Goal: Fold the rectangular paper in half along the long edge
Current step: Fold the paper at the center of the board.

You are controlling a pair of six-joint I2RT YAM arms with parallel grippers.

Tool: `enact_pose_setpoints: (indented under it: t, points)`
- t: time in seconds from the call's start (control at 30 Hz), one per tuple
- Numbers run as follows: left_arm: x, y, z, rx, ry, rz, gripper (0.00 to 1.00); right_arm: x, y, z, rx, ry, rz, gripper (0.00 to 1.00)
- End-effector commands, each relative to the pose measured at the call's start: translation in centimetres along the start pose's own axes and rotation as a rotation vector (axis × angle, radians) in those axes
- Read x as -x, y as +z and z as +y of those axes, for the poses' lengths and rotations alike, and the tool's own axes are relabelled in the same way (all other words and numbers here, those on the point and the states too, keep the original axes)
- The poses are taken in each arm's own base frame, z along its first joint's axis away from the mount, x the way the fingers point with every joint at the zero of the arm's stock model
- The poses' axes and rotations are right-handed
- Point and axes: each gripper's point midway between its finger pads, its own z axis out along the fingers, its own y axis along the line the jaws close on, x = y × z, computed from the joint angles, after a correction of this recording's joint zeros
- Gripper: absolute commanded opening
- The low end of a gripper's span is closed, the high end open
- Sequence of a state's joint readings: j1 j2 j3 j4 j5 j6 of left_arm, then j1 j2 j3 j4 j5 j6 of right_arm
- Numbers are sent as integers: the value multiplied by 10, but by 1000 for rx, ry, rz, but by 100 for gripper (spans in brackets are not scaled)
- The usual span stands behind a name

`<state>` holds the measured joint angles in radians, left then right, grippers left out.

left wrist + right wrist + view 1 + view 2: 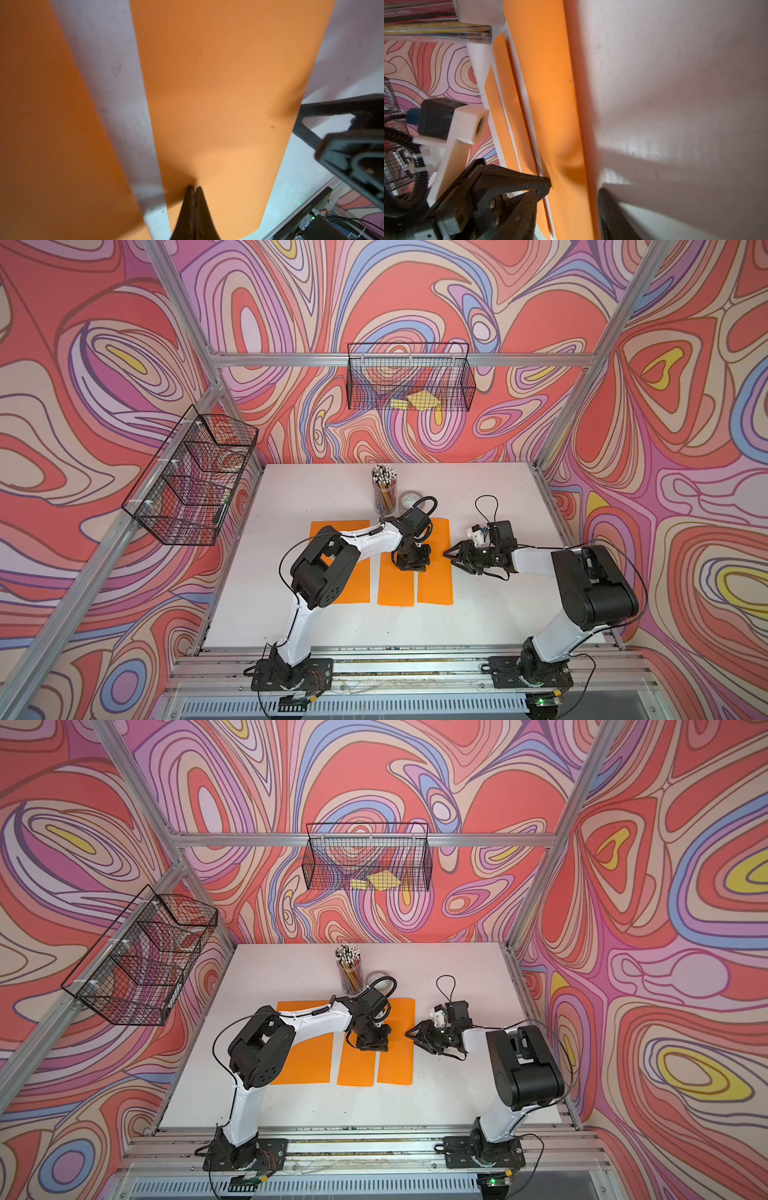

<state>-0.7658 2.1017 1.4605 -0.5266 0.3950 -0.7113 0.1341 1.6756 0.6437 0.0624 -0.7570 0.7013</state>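
Left gripper (194, 192) is pinched tight and empty, tips down on the rightmost orange paper (436, 580), whose outer long edge stands a little off the white table (316, 489). Right gripper (574, 187) is half open and holds nothing, straddling that sheet's outer long edge. Danger: closing on air, or tugging the sheet askew, would leave a crooked crease.

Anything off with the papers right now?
Yes: the rightmost orange paper is buckled, with a shadowed dimple by the open right gripper, and its edge there looks lifted. The shut left gripper presses it down.
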Motion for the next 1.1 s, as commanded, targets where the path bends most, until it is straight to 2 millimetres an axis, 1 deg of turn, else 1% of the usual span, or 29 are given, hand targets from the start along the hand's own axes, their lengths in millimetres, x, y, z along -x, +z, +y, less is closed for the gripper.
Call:
enact_pose_setpoints:
  t: [0.0,0.1,0.27,0.37,0.43,0.53,0.7,0.73,0.83,0.87,0.9,1.0,1.03,1.07]
  points:
    - [-14,10,22,74,-39,43,0,-14,8,-15,-6,41,41,49]
    - [-14,10,22,74,-37,41,0,-14,11,-15,2,42,47,46]
    - [-15,9,22,77,-36,42,0,-14,14,-14,6,33,55,35]
    - [-14,10,23,77,-39,43,0,-14,16,-16,-6,32,58,27]
    - [-15,10,23,76,-38,43,0,-13,16,-17,-10,29,59,19]
    - [-15,10,23,78,-36,43,0,-12,17,-18,-21,29,57,0]
    - [-16,9,24,79,-34,45,0,-7,16,-18,-36,20,52,0]
    - [-16,9,23,78,-33,44,0,-6,16,-16,-38,16,52,3]
    - [-16,9,24,81,-33,46,0,3,15,-10,-40,-5,44,22]
    - [-17,9,25,82,-33,46,0,7,15,-8,-45,-14,38,25]
    - [-17,9,25,82,-33,47,0,9,18,-11,-58,-11,45,26]
    - [-18,9,25,82,-32,46,0,20,21,-6,-58,-27,37,26]
    - [-17,8,25,81,-32,47,0,22,22,-6,-58,-27,36,25]
    - [-17,8,24,80,-32,47,0,24,24,-6,-57,-29,39,22]
